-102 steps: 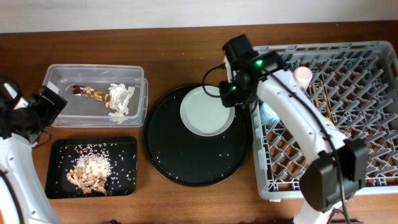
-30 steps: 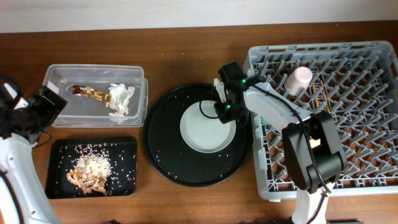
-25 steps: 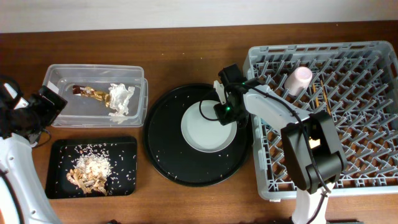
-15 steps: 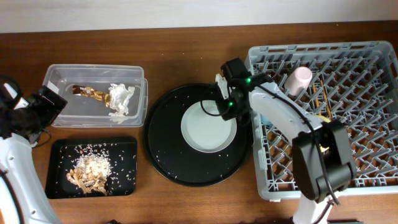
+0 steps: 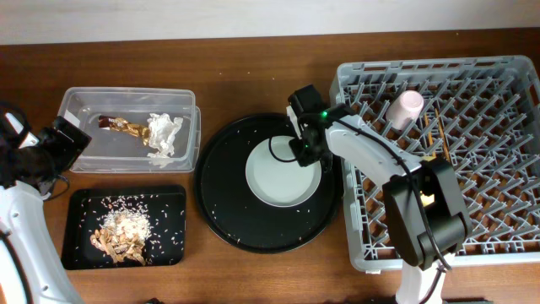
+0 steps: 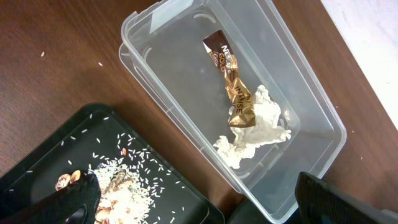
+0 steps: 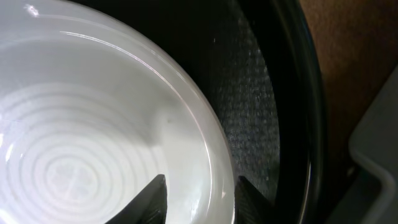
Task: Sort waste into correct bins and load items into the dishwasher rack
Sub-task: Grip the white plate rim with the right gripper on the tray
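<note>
The right arm (image 5: 371,152) had white shells, black joints, a green light (image 5: 323,116) near its wrist and a thin black cable (image 5: 272,152) loop. At 9 o'clock, the left arm (image 5: 18,226) matched, with 2 black fingertips (image 6: 74,199).

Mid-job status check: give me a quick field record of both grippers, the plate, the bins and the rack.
right gripper: jaws open astride plate rim
left gripper: jaws open, by tub
plate: on round tray, not racked
tub: wrapper, tissue
small tray: scraps, rice
rack: pink cup inside
</note>
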Robot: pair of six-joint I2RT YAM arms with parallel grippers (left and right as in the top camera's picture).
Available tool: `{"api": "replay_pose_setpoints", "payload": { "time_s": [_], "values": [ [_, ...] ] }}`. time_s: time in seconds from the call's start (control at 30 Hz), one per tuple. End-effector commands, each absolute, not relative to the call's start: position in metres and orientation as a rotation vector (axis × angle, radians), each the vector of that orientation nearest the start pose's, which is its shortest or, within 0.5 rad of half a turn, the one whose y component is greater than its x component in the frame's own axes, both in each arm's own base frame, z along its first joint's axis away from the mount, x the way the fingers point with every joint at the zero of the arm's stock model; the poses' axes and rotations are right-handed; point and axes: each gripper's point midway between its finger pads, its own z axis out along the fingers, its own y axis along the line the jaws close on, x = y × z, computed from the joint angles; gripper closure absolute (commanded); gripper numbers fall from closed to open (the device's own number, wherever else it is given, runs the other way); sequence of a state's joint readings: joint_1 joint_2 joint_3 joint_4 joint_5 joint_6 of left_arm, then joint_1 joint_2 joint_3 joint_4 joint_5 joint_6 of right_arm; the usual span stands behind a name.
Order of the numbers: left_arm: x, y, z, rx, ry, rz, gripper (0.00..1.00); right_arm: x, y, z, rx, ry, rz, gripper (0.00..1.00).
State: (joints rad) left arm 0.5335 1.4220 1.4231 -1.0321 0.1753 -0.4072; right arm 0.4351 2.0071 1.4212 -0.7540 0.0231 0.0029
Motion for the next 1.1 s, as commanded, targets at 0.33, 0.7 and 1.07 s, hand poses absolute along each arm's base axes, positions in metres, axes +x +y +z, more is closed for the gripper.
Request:
{"api": "replay_pose_setpoints", "payload": {
  "time_s": [0.33, 0.7, 1.07],
  "values": [
    [0.315, 0.154, 0.231, -1.096, 2.326, -0.17, 0.01, 0.395, 0.178, 0.037, -0.616, 2.815, 0.028, 0.64],
    [0.315, 0.154, 0.231, -1.096, 2.326, -0.17, 0.01, 0.404, 0.17, 0.035, -0.602, 2.812, -0.059, 0.64],
    [0.315, 0.154, 0.231, -1.096, 2.326, -0.17, 0.01, 0.387, 0.176, 0.011, -0.64, 2.906, 0.004, 0.74]
  ]
}}
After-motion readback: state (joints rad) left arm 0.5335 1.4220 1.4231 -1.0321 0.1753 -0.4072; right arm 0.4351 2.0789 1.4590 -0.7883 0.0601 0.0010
